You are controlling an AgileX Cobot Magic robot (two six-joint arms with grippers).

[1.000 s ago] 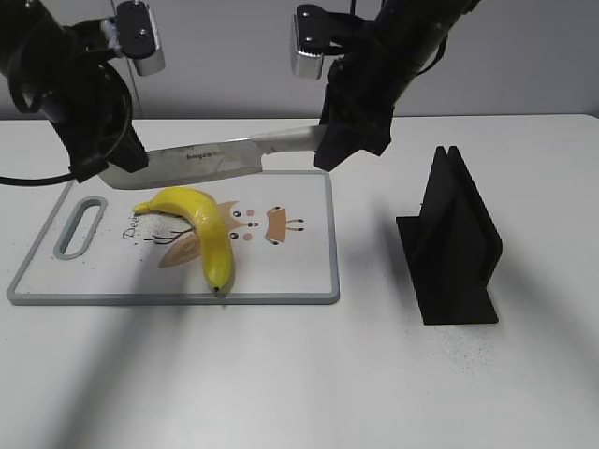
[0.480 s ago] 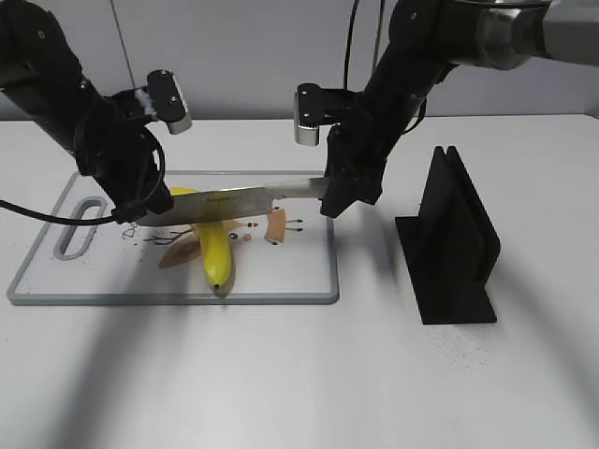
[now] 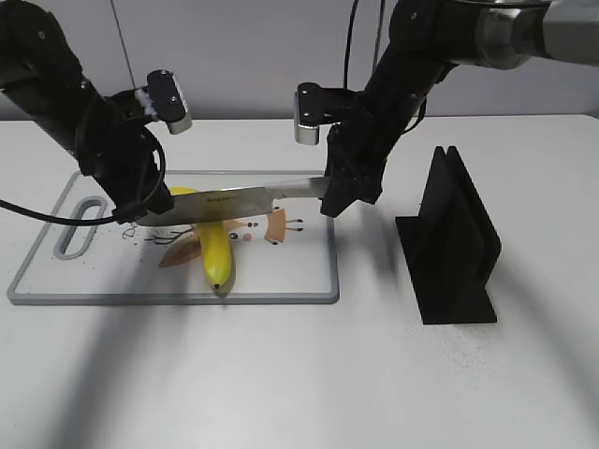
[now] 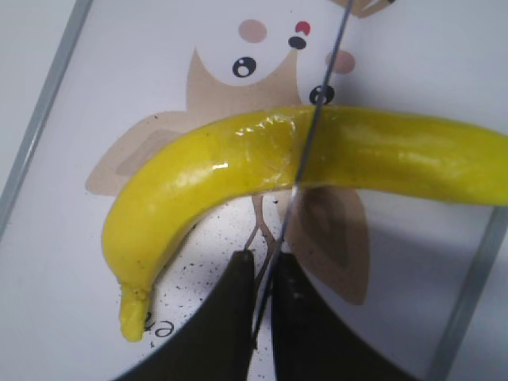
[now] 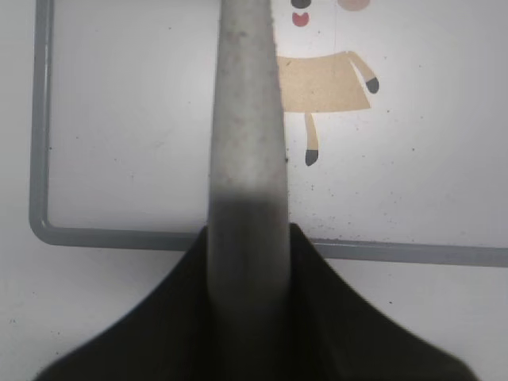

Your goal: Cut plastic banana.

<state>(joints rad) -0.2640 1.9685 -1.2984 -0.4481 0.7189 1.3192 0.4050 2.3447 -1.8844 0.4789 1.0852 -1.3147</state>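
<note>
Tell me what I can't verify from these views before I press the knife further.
- Cut depth: in the left wrist view the knife is edge-on across the plastic banana; a split isn't discernible.
- Banana's stem half: hidden behind the blade in the exterior view.
- Right gripper fingers' hold on the handle: blurred in the right wrist view.

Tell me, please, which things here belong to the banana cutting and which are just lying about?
In use: plastic banana, knife, cutting board, left claw pinching the blade tip, right claw holding the handle.
Idle: black knife stand, white table.
</note>
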